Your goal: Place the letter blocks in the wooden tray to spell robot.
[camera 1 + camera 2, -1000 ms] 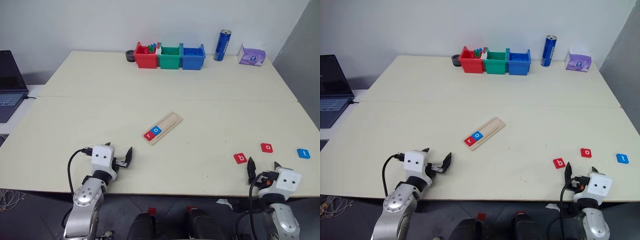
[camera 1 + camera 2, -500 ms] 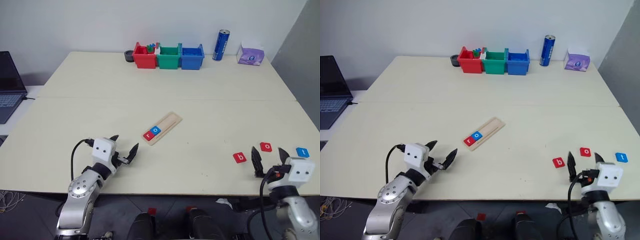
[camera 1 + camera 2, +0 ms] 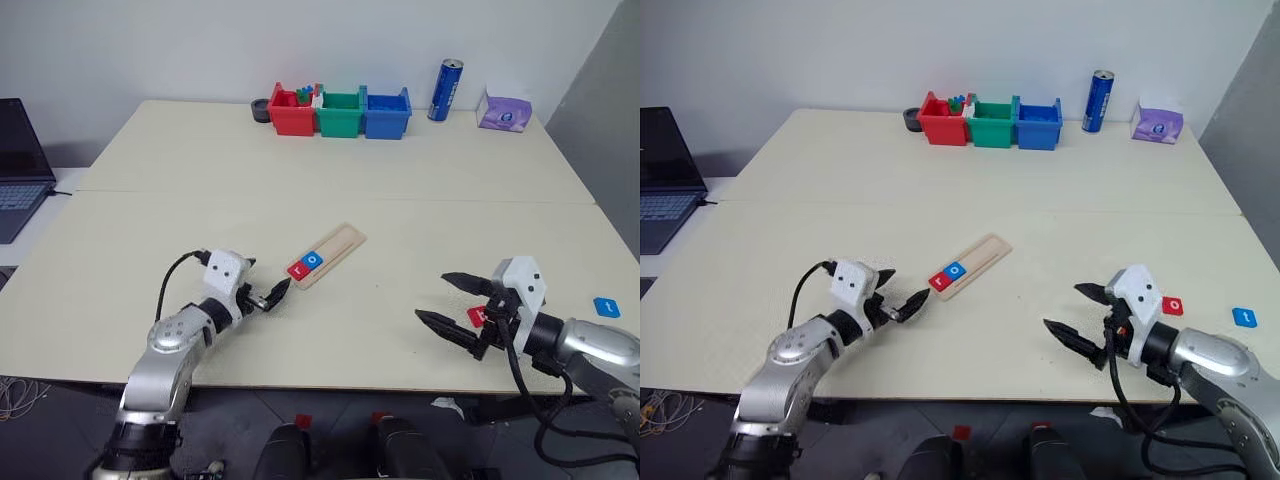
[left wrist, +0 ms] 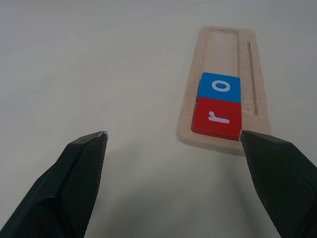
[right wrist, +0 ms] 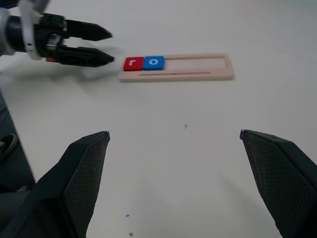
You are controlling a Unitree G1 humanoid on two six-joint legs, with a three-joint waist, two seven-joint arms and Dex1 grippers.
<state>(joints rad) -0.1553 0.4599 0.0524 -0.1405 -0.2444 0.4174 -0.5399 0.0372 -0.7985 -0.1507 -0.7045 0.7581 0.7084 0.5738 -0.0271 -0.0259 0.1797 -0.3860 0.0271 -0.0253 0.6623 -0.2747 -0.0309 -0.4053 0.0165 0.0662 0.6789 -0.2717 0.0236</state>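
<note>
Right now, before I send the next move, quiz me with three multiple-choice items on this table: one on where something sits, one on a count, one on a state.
1. Where does the red r block sit in the wooden tray?
A. at the end nearest the left gripper
B. in the middle
C. at the far end

2. How many letter blocks lie in the tray?
A. none
B. two
C. four

3. How do the right gripper's fingers stand?
A. shut on a block
B. shut and empty
C. open and empty

Answers:
1. A, the r fills the tray's end slot closest to the left gripper, with the blue o block touching it.
2. B, the r and the o are in it; the rest of the tray is bare wood.
3. C, the right wrist view shows both fingers wide apart with bare table between them.
</note>
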